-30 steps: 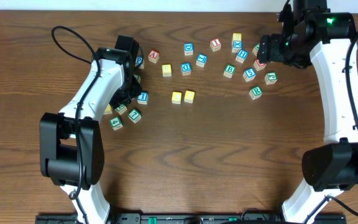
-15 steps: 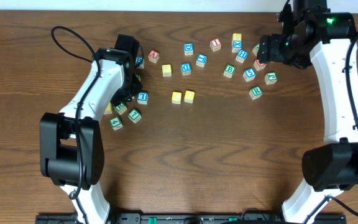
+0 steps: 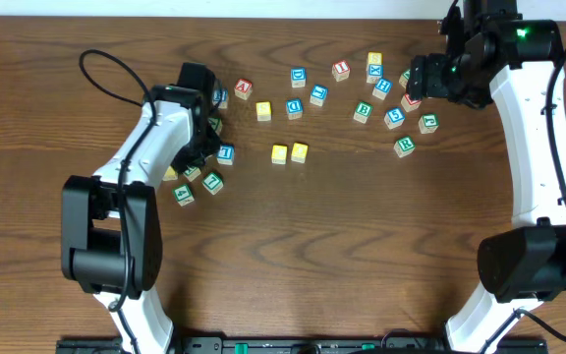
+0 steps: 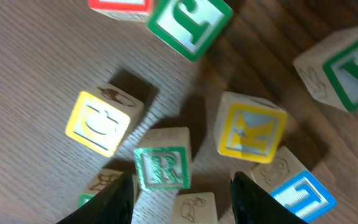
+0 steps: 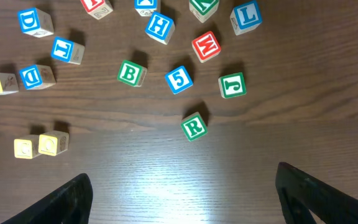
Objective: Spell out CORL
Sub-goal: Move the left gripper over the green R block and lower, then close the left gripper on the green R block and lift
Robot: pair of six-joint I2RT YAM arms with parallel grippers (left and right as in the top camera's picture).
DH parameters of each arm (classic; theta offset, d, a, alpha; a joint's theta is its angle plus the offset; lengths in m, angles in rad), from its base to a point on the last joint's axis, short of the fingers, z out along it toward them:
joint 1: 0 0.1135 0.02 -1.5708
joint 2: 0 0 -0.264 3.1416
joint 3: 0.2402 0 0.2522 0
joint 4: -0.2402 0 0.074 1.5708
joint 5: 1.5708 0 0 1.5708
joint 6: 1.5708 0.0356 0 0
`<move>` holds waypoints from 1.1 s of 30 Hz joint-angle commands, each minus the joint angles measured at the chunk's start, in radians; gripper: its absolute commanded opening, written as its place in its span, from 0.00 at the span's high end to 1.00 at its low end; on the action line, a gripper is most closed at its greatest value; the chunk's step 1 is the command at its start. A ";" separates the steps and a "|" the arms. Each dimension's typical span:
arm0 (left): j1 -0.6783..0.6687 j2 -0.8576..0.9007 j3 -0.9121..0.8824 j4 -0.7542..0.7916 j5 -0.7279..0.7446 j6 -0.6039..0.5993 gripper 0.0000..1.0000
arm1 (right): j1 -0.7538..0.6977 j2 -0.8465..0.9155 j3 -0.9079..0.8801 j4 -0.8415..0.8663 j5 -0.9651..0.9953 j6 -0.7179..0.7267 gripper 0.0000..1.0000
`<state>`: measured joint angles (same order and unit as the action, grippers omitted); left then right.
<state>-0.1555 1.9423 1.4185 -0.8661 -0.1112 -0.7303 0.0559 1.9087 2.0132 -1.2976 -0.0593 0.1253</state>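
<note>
Two yellow-topped cubes [image 3: 279,153] [image 3: 299,151] sit side by side mid-table, also at the right wrist view's left edge [image 5: 25,148] [image 5: 53,143]. The green R cube [image 3: 404,147] [image 5: 194,126] lies to their right. The blue L cube [image 5: 246,16] lies further back; overhead, the right arm hides it. My right gripper [image 5: 188,199] [image 3: 425,79] hangs open and empty above the right cluster. My left gripper [image 4: 185,208] [image 3: 201,143] is open low over the left cluster. A cube [image 4: 194,208] with a picture on its side lies below its fingers, beside a blurred green-lettered cube [image 4: 162,167].
Around the left gripper lie a yellow K cube [image 4: 252,130], another yellow cube [image 4: 99,122], a blue cube [image 4: 303,196] and green ones [image 4: 191,22]. Several more letter cubes are scattered along the back [image 3: 298,77]. The right cluster holds B [image 5: 131,73], 5 [image 5: 179,79], W [image 5: 205,45], J [image 5: 232,85].
The left arm has moved slightly down over its cluster. The right arm and the cubes have not moved.
</note>
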 commanded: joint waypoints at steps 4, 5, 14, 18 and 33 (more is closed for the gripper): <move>0.021 0.014 -0.011 0.000 -0.016 -0.009 0.51 | 0.005 0.003 0.000 -0.002 -0.003 0.012 0.11; 0.021 0.014 -0.011 0.000 -0.016 -0.009 0.51 | 0.005 0.003 0.000 -0.002 -0.002 0.012 0.11; 0.021 0.014 -0.072 0.023 -0.013 -0.009 0.51 | 0.005 0.003 0.000 -0.001 -0.002 0.012 0.11; 0.021 0.014 -0.078 0.034 -0.011 -0.009 0.50 | 0.005 0.003 0.000 -0.001 -0.002 0.012 0.11; 0.021 0.014 -0.078 0.064 0.017 -0.009 0.50 | 0.005 0.003 0.000 -0.002 -0.002 0.012 0.12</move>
<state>-0.1383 1.9423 1.3437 -0.8024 -0.0990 -0.7330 0.0559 1.9087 2.0132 -1.2972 -0.0597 0.1253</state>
